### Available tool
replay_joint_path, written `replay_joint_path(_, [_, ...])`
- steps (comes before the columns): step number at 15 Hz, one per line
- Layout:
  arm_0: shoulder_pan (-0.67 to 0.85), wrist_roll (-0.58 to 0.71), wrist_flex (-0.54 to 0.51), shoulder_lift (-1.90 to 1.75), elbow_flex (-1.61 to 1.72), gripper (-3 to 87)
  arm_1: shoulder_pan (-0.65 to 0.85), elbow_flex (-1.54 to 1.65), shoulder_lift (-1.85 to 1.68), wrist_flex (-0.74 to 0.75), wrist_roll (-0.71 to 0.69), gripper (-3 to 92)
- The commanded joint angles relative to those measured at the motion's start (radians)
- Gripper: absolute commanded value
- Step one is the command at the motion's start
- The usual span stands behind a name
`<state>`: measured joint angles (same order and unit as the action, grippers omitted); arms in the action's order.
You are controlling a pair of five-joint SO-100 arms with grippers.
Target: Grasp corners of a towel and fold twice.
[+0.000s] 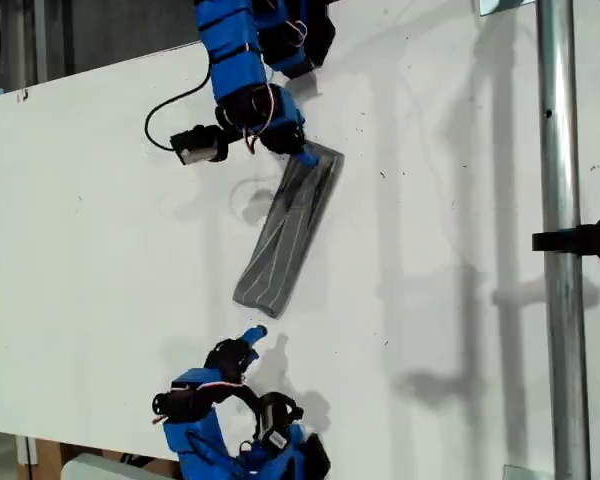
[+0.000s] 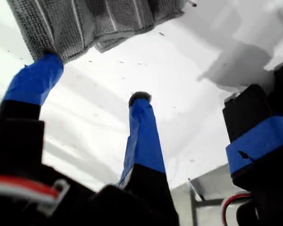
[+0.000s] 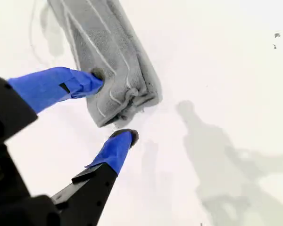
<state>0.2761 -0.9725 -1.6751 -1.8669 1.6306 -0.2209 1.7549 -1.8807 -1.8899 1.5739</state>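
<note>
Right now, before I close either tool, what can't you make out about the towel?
- Exterior view: an arm covers the upper end of the towel, so the grip there is hidden.
- First wrist view: my first tool is open. One fingertip hides whether it touches the cloth, and the frame edge crops the rest.
- Second wrist view: at my second tool, the bunched end blurs the layer count.

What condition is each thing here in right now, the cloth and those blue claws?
towel: folded into a narrow strip, lying flat and slanted on the table.
my first end effector: open, one fingertip near the towel's end, nothing clamped.
my second end effector: open, one fingertip at the towel's other end, nothing clamped.
</note>
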Motion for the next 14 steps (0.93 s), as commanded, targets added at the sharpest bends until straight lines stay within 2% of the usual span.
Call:
replay_joint_path(1, [-0.087, -0.077, 0.048, -0.443, 0.21, 21.1, -0.092, 0.058, -0.267, -0.084, 0.268, 30.6])
replay_joint_path(2, [-0.135, -0.12, 0.107, -0.65, 0.344, 20.8, -0.16, 0.121, -0.402, -0.063, 0.408, 30.8])
replay_joint_path(5, [-0.278, -0.238, 0.268, -1.371, 0.796, 16.4, -0.373, 0.272, -0.626, -0.034, 0.704, 31.8])
replay_joint_path(7, [-0.377, -0.299, 0.354, -1.598, 1.054, 16.2, -0.43, 0.282, -0.637, -0.012, 0.807, 31.8])
replay_joint_path(8, [-0.434, -0.311, 0.419, -1.595, 1.118, 16.4, -0.436, 0.305, -0.635, 0.021, 0.838, 31.7])
replay_joint_path(10, [-0.476, -0.367, 0.442, -1.601, 1.193, 16.5, -0.434, 0.402, -0.65, 0.163, 0.854, 30.6])
replay_joint_path(14, [-0.491, -0.362, 0.523, -1.601, 1.364, 17.3, -0.334, 0.828, -0.857, 0.568, 0.787, 31.3])
